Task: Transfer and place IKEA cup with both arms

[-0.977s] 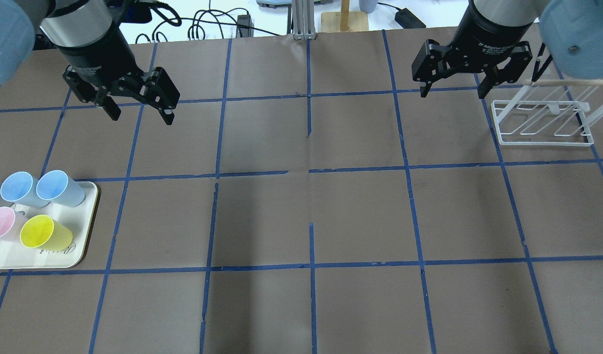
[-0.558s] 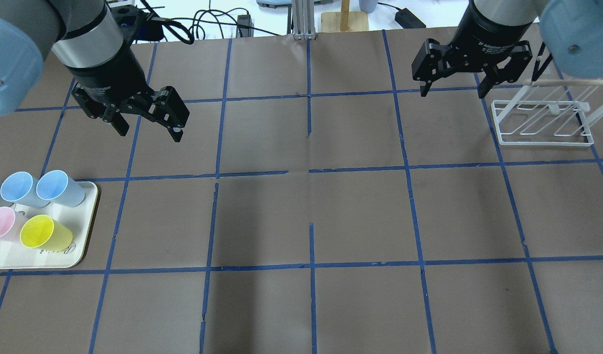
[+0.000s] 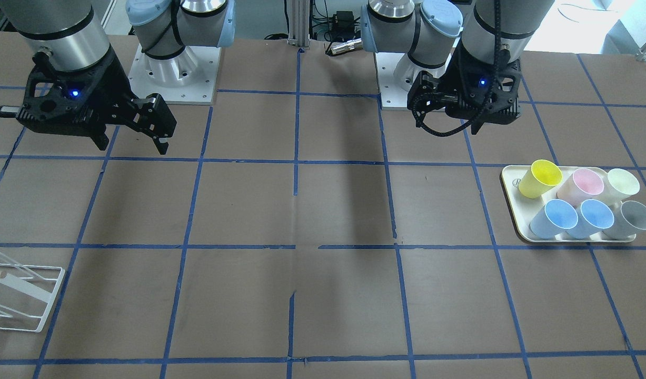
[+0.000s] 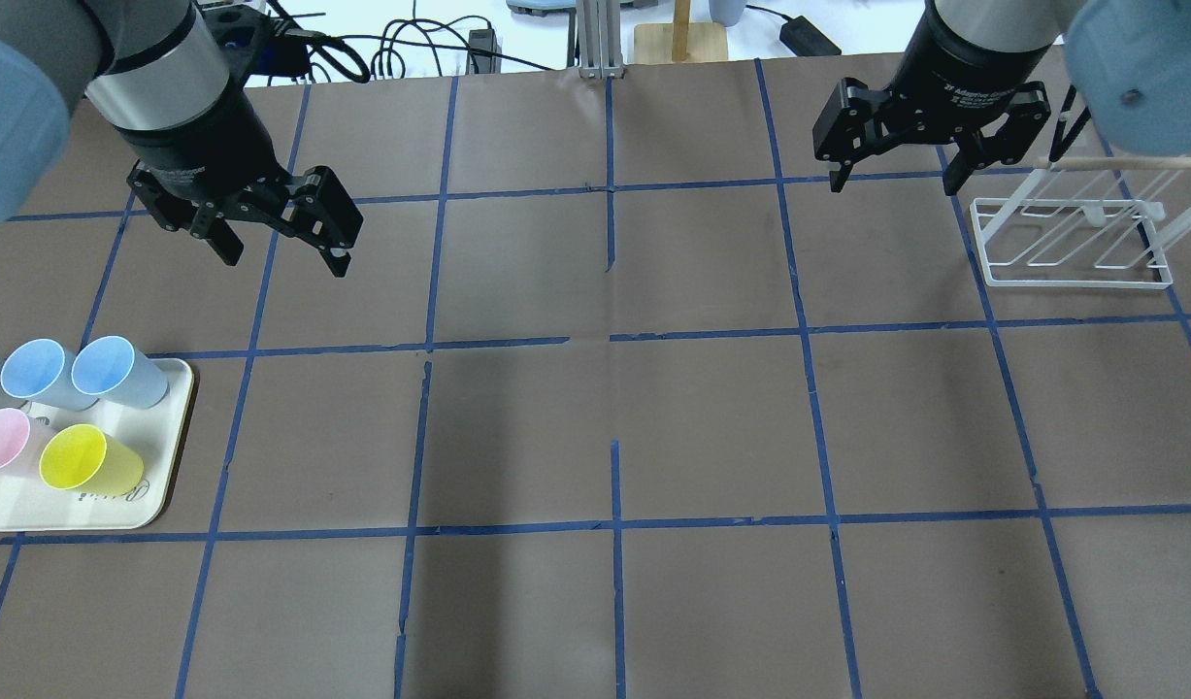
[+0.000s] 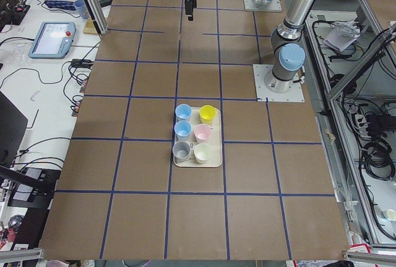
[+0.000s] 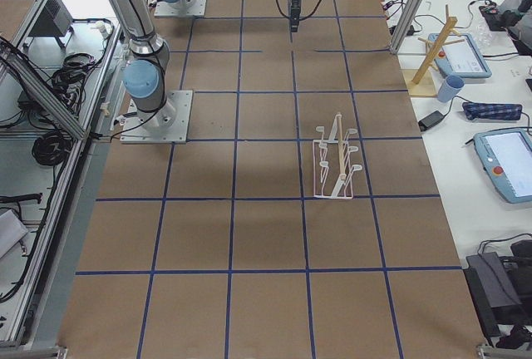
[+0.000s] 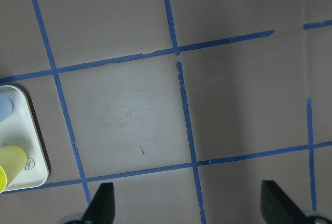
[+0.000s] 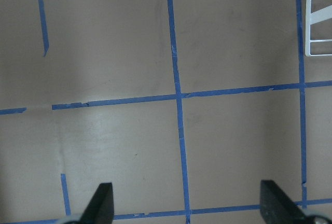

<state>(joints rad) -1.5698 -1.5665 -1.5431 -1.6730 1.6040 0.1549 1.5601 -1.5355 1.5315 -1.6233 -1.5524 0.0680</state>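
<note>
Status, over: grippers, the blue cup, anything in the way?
Left gripper open, empty. Right gripper open, empty. IKEA cup on tray, untouched, beside second blue cup. No obstruction seen.

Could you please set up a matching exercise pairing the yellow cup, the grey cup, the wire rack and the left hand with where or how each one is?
Things: 1 yellow cup; 2 grey cup; 3 wire rack; 4 left hand.
States: A open, holding nothing; B tray row nearer the robot; C on the table, robot's right side; D tray row farther from the robot.
Pairs: 1-B; 2-D; 3-C; 4-A.
</note>
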